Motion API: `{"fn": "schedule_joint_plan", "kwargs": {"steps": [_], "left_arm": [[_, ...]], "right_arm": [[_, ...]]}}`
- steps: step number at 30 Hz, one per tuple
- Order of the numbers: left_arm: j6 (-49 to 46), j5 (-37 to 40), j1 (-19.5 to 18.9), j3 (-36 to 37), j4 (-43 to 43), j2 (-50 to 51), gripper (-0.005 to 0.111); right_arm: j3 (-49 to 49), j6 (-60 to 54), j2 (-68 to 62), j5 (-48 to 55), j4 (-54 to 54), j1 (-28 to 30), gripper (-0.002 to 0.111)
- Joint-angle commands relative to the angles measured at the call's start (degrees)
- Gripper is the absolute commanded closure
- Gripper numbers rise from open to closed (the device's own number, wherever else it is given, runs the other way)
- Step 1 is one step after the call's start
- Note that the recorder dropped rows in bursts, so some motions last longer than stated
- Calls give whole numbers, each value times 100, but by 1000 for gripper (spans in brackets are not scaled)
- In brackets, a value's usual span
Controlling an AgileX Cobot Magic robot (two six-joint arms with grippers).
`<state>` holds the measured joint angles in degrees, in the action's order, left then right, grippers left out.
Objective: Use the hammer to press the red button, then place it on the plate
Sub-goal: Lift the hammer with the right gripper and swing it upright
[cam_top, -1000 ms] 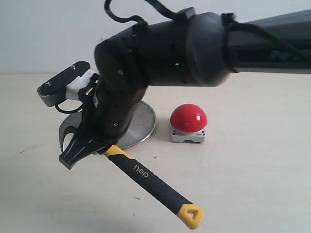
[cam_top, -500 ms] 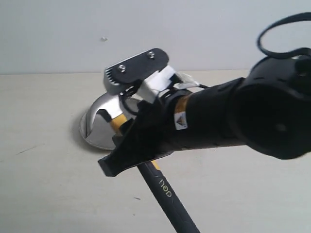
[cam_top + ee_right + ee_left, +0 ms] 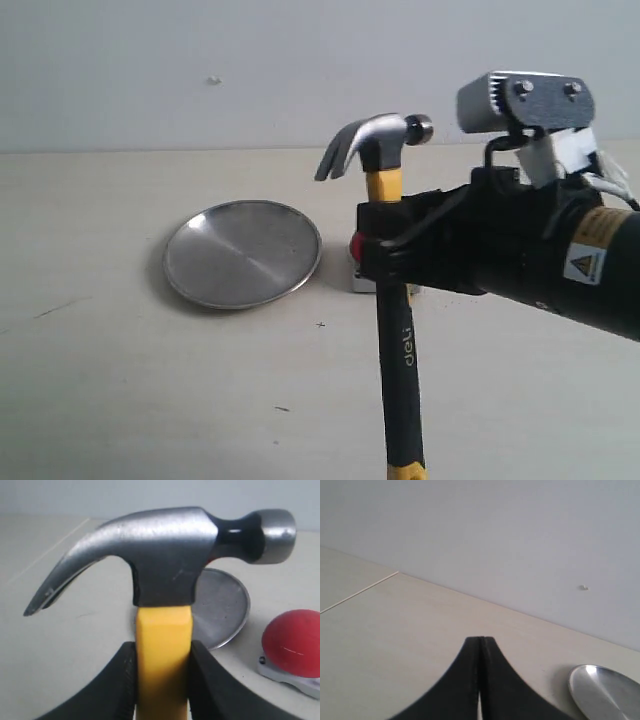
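Observation:
The hammer [image 3: 398,340] stands upright in the air, with its dark steel head [image 3: 165,555] on top and the yellow end at the bottom edge of the exterior view. My right gripper [image 3: 384,246] is shut on the yellow neck just below the head, a finger [image 3: 119,680] on each side. The red button [image 3: 294,641] sits on its grey base behind the hammer; only a red sliver [image 3: 356,247] shows in the exterior view. The silver plate [image 3: 243,252] lies to the left of it. My left gripper [image 3: 481,641] is shut on nothing, off to the plate's side [image 3: 604,692].
A pale tabletop [image 3: 120,380] runs to a white wall [image 3: 150,70] behind. My right arm's black forearm [image 3: 560,260] fills the right side of the exterior view above the table.
My right arm has swung from over the plate to the right. The hammer has turned from slanting low to upright with its head raised, and it now covers most of the button.

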<state>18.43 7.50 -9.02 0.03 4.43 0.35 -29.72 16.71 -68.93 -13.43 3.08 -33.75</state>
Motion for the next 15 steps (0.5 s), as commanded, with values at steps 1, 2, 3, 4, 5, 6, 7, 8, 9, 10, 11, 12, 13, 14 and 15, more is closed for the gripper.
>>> {"fn": "schedule_joint_plan", "kwargs": {"steps": [1, 2, 3, 4, 5, 6, 7, 8, 9, 10, 11, 12, 13, 14, 15], "left_arm": [[1, -15, 46, -3, -43, -35, 107], [1, -15, 46, -3, -43, -35, 107], [1, -15, 46, -3, -43, -35, 107], [1, -15, 46, -3, -43, -35, 107], [1, -15, 46, -3, -43, -35, 107], [1, -15, 46, -3, -43, -35, 107], [1, -15, 46, -3, -43, -35, 107], [1, -15, 46, -3, -43, -35, 107], [1, -15, 46, -3, -43, -35, 107], [1, -15, 46, -3, -43, -35, 107], [1, -15, 46, -3, -43, -35, 107], [1, -15, 46, -3, -43, -35, 107], [1, -15, 46, -3, -43, -35, 107], [1, -15, 46, -3, -43, -35, 107], [1, -15, 46, -3, -43, -35, 107]], "right_arm": [[737, 915, 150, -2185, -17, 90, 108], [941, 1100, 150, -2694, -17, 90, 108], [1171, 1305, 150, -3355, -17, 90, 108], [1236, 1351, 150, -3581, -17, 90, 108], [1300, 1481, 150, -3750, -80, 90, 108], [1300, 1554, 150, -3785, -140, 90, 108], [1326, 1824, 150, -3906, -339, 90, 108], [1417, 1996, 150, -4237, -429, 90, 108], [1498, 2110, 150, -4442, -442, 90, 108], [1568, 2186, 150, -4675, -442, 90, 108], [1673, 2255, 150, -4993, -442, 90, 108], [1759, 2328, 150, -5206, -442, 90, 108], [1845, 2358, 150, -5241, -429, 90, 108], [1873, 2369, 137, -5241, -429, 90, 108], [1908, 2460, 113, -5260, -471, 90, 108]]}}
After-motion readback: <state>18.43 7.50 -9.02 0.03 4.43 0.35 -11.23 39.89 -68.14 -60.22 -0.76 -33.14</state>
